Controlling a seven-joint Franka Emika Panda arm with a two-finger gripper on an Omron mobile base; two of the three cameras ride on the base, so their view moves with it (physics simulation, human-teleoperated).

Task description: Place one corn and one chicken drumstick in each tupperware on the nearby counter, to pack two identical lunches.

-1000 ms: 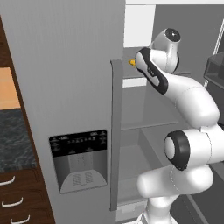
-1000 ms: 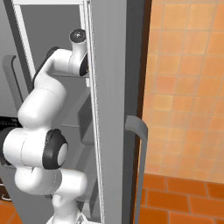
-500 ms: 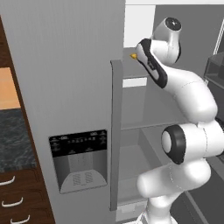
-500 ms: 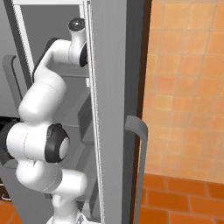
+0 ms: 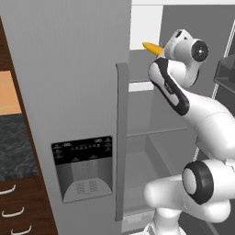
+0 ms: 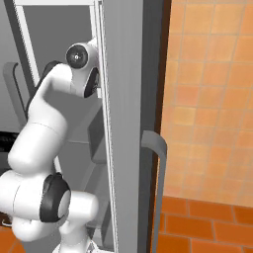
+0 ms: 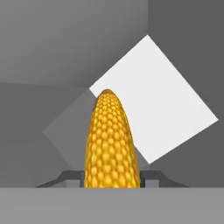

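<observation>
The end effector point(image 7: 112, 177) is clenched on the base of a yellow corn cob point(image 7: 111, 142), high inside the open fridge point(image 5: 82, 69). The cob sticks far out; swinging clear, it might clip the fridge door and slip loose.

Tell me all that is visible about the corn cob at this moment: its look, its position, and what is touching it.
The corn is a plain yellow-orange cob with rows of small round kernels and no husk leaves, tapering to a rounded tip. In the hand view it rises between the fingers of the gripper, which are closed on its thick end. In the left base view its pointed tip sticks out beside the white hand, high inside the open fridge. Nothing else touches it.
</observation>
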